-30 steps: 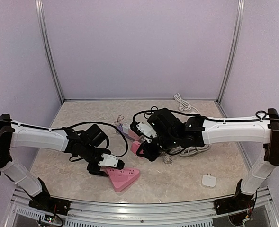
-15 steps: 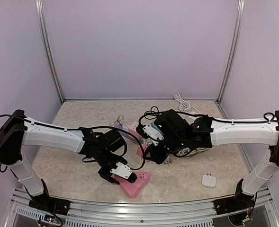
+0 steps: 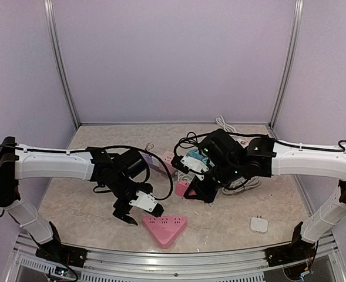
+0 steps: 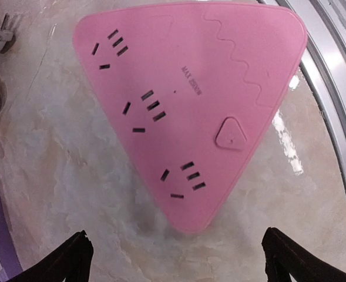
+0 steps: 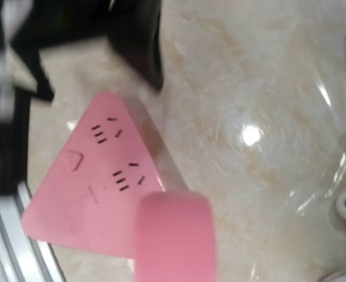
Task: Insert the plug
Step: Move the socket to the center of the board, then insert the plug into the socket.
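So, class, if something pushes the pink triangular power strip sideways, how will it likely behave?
The power strip lies flat and wide, so it probably won't tip. The table looks glossy, so the strip may slide or spin. Its hard-looking shell likely stays stiff.

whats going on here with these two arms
The right end effector holds a pink plug just behind the pink triangular power strip, which lies sockets-up on the table. The left end effector hovers open over the strip, not touching it. The plug isn't inserted yet.
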Motion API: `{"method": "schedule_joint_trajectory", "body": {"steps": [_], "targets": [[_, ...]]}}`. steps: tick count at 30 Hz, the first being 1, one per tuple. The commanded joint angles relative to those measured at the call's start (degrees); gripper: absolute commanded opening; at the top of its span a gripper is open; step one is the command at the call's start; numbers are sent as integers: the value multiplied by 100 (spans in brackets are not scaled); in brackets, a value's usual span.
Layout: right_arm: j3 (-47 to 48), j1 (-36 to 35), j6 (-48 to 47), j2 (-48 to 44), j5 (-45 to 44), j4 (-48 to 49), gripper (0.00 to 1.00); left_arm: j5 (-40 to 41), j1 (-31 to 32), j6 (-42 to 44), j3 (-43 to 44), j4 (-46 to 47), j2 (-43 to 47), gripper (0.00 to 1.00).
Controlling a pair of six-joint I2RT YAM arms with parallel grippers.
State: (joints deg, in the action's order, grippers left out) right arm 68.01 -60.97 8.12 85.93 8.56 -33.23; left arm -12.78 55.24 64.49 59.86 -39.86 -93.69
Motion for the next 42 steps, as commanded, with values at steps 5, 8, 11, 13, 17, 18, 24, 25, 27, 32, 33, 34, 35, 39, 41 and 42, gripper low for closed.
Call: {"method": "schedule_joint_trajectory", "body": {"steps": [5, 8, 11, 13, 17, 18, 24, 25, 27, 32, 33, 34, 35, 39, 41, 42], "targets": [[505, 65, -1641, 444, 1018, 172, 0, -182, -1385, -163, 79, -1576, 1294, 99], [866, 67, -1944, 907, 1192, 199, 0, -157, -2104, -583, -51, -1438, 1696, 99], [1454, 68, -2091, 1453, 1499, 85, 0, -599, -3145, -783, -199, -1279, 2173, 99], [1868, 62, -2139, 1853, 1652, -88, 0, -1031, -3751, -809, -261, -1245, 2412, 99], [2769, 15, -2170, 2637, 1785, -720, 0, -1124, -4456, -956, -364, -1161, 2623, 99], [2951, 3, -2170, 2793, 1857, -841, 0, -1122, -4547, -978, -414, -1115, 2635, 99], [3437, -100, -2479, 3313, 2416, -1345, 0, -1077, -4623, -1027, -586, -890, 2482, 99], [3530, -127, -2494, 3412, 2384, -1449, 0, -1092, -4632, -1048, -569, -879, 2427, 99], [3720, -180, -2585, 3626, 2326, -1694, 0, -1150, -4683, -1042, -563, -862, 2362, 99], [3824, -248, -2640, 3893, 2316, -1917, 0, -1123, -4777, -1095, -614, -754, 2226, 99], [3806, -252, -2644, 3908, 2260, -1915, 0, -1130, -4777, -1090, -615, -758, 2209, 99], [3783, -249, -2648, 3911, 2177, -1905, 0, -1138, -4777, -1081, -609, -760, 2185, 99], [3755, -255, -2653, 3907, 2107, -1884, 0, -1139, -4777, -1087, -596, -758, 2156, 99], [3694, -252, -2691, 3948, 1984, -1812, 0, -1139, -4777, -1096, -520, -776, 2047, 99], [3626, -250, -2693, 3938, 2010, -1707, 0, -1146, -4777, -1104, -510, -779, 2016, 99], [3585, -253, -2705, 3935, 2037, -1641, 0, -1160, -4777, -1097, -510, -792, 2001, 99]]}}
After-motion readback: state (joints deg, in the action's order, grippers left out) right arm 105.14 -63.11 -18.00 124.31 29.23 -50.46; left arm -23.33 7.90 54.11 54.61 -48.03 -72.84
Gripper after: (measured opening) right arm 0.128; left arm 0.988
